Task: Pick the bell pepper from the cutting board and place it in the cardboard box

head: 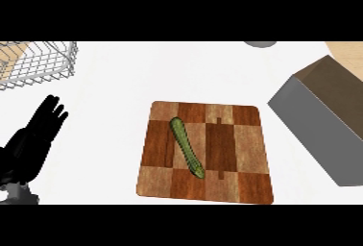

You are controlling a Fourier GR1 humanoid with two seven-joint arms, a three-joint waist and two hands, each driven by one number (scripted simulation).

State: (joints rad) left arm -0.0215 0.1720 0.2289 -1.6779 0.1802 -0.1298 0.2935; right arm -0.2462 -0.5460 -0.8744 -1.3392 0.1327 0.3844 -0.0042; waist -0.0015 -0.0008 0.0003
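At the near left edge of the head view, the left hand (35,137) rests open, its black fingers straight and close together, pointing up and slightly right over the white counter (106,120). It holds nothing and touches nothing visible; it is well apart from the board. The right hand does not show at all.

Near the middle lies the wooden cutting board (207,153), a patchwork of light and dark brown blocks, its long sides running away from the robot. On its left half lies the task's vegetable (187,147): a long, slim, green thing that looks more like a cucumber than a bell pepper. Its long axis runs nearly front to back, tilted so the near end points toward the lower right and the far end toward the upper left. It lies flat on the board.

To the right, apart from the board, stands the cardboard box (322,120), with grey outer walls and a brown inside, set at an angle.

At the far left is a wire basket (39,62), partly cut by the edge.
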